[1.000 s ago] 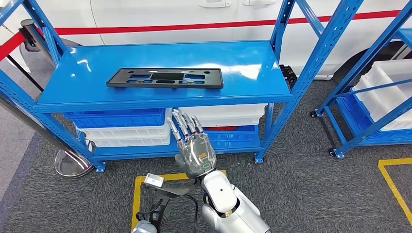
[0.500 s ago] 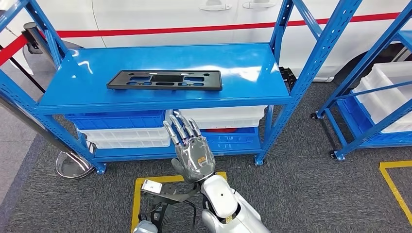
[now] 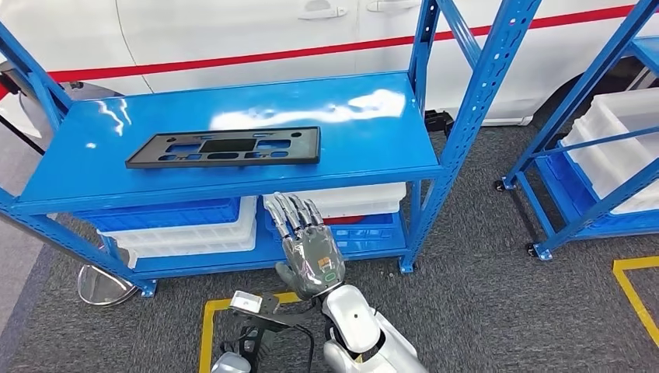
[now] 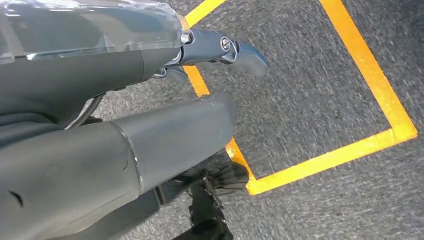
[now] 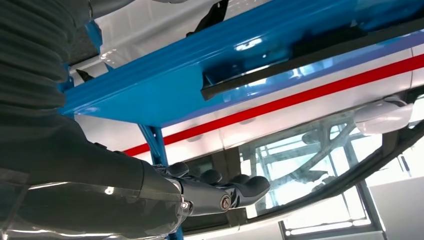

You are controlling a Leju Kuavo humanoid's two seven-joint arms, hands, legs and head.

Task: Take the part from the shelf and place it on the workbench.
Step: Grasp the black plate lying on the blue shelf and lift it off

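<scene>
Black part (image 3: 224,148) was seen lying flat on the blue shelf (image 3: 373,124), closer in the picture than a moment before, while the right hand (image 3: 309,247) was held up in front of it, fingers apart and empty, so grabbing was judged next.

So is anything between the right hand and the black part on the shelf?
Nothing visible lies between them. The right hand is raised, empty, in front of and above the shelf's front edge; the black part lies flat on top.
</scene>
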